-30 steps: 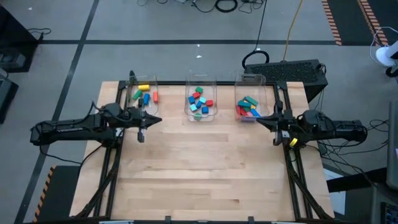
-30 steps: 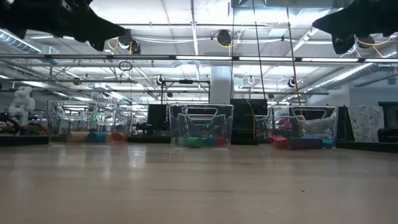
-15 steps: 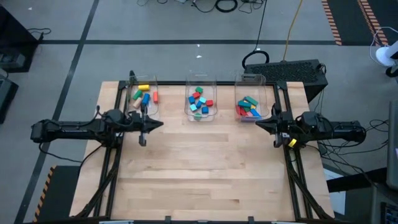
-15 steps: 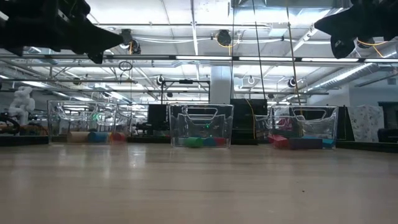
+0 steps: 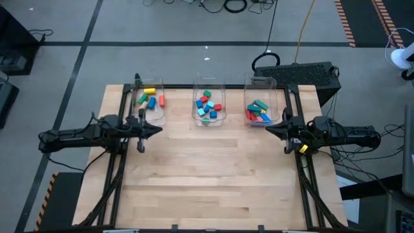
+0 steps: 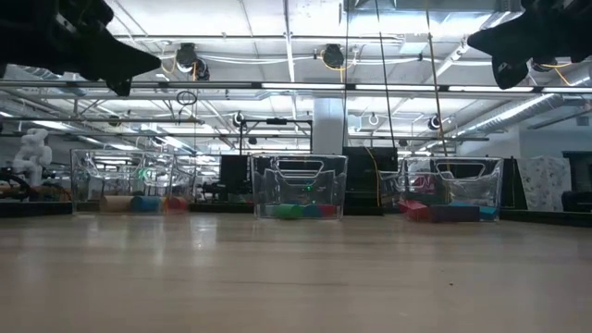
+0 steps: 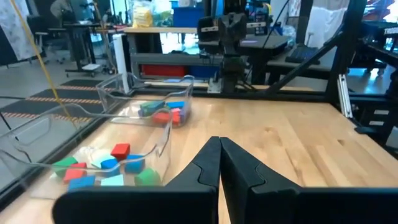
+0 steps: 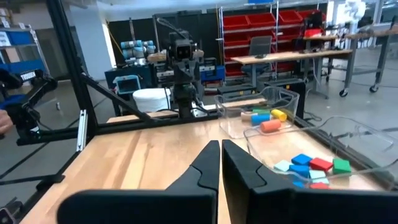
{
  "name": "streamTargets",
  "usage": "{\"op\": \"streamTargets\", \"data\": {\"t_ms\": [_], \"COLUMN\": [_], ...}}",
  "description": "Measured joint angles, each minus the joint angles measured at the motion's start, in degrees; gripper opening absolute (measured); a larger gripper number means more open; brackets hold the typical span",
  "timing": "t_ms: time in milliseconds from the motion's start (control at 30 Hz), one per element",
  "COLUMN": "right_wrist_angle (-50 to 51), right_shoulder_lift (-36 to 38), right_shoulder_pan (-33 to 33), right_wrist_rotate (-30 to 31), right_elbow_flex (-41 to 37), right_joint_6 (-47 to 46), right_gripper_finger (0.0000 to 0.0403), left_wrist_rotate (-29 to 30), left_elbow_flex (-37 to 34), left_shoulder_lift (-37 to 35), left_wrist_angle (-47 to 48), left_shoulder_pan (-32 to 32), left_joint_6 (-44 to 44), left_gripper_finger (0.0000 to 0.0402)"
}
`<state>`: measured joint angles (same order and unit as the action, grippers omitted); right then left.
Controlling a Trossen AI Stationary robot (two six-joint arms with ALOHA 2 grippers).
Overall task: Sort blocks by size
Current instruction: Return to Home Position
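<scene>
Three clear bins stand in a row at the table's far edge. The left bin [image 5: 148, 100] holds short cylinder blocks [image 8: 267, 119]. Small cube blocks [image 7: 106, 166] lie in the middle bin [image 5: 208, 107], and bar blocks [image 7: 163, 112] in the right bin [image 5: 260, 111]. My left gripper [image 5: 158, 130] [image 7: 219, 147] hovers shut and level just near of the left bin, with nothing between its fingers. My right gripper [image 5: 269, 129] [image 8: 220, 149] hovers shut and level just near of the right bin, also holding nothing.
The bare wooden tabletop [image 5: 213, 175] stretches from the bins to the near edge. Black frame posts [image 5: 124, 107] stand at both sides of the table. A dark keyboard-like device [image 5: 304, 72] sits beyond the far right corner.
My left gripper has drawn back toward the table's left edge and sunk a little, staying shut. The blocks and bins have not moved.
</scene>
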<state>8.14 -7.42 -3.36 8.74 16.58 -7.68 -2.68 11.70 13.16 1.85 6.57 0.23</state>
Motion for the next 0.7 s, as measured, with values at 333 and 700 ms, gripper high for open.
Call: {"op": "streamTargets", "data": {"t_ms": [333, 700], "right_wrist_angle": [-0.14, 1.11], "right_shoulder_lift": [0.29, 4.14], "right_shoulder_pan": [0.00, 0.00], "right_wrist_rotate": [0.67, 1.86], "right_elbow_flex": [0.00, 0.00], "right_joint_6": [0.84, 1.01], "right_gripper_finger": [0.0000, 0.0000], "left_wrist_rotate": [4.84, 6.17], "left_elbow_flex": [-6.50, -9.09], "left_shoulder_lift": [-4.84, -4.87], "left_wrist_angle": [-4.97, -5.73], "left_shoulder_pan": [-0.06, -3.20], "left_joint_6": [-0.54, -2.99], "left_gripper_finger": [0.0012, 0.0012]}}
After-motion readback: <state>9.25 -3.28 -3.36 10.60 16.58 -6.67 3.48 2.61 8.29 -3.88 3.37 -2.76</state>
